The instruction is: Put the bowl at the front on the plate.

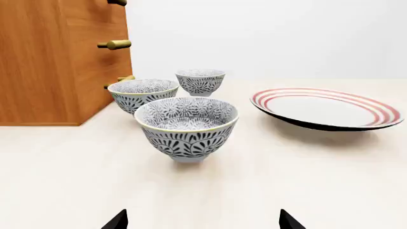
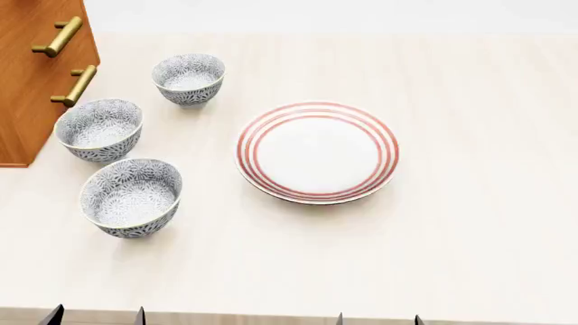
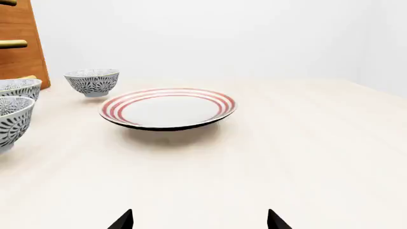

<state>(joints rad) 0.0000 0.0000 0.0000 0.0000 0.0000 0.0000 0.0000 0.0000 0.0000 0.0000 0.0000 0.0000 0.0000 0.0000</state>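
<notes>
On table: three patterned bowls, front bowl nearest; one plate; both grippers spread, empty

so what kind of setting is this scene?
Probably a simulated kitchen or dining counter: a pale wooden tabletop holding three patterned bowls, the front one here, a red-ringed plate, and a wooden drawer cabinet with brass handles. Walls are plain and blank.

Only the dark tips of both grippers' jaws show. The tall wooden drawer cabinet is cut off by the head view's left edge.
</notes>
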